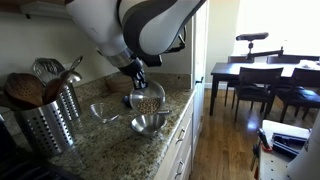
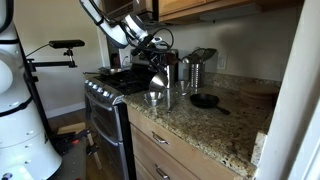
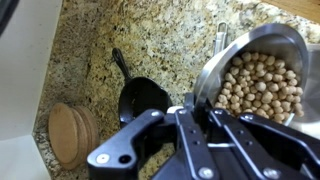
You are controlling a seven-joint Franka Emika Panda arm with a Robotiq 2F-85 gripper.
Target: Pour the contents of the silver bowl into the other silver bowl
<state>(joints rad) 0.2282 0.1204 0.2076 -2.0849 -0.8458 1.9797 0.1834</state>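
gripper (image 1: pixel 137 78): clamped tight on rim of the silver bowl (image 1: pixel 148 102); bowl hangs off it, clear of the counter (image 3: pixel 170 35)
silver bowl: right at the fingertips, tipped, mouth turned sideways-down; in wrist view it sits just beside the fingers
chickpeas (image 3: pixel 258 85): pale, round, piled inside held bowl, heaped twd the low lip; none seen falling
other silver bowl (image 1: pixel 150 124): directly under gripper, just below held bowl's low edge, upright on granite; can't tell if anything is in it
step: the pour, approx mid-tilt; lift + lining-up look done, load not out yet (my read)
next move: more wrist roll, slow, low lip kept over middle of bowl below; grip must not loosen; chickpeas roll + bounce, so a sudden dump could scatter them; rim pinch may let bowl swivel as wt shifts
dark pan (image 3: pixel 143 98): beyond the fingers in wrist view, small, black, w/ handle, apart from both steel bowls
greyish bowl (image 1: pixel 103 112): off to one side of gripper, near recv bowl but not touching; not the target
wooden disc (image 3: pixel 70 135): farther out than the pan, near back wall
utensil holder (image 1: pixel 47 125): farthest, perforated steel, spoons + whisk standing in it
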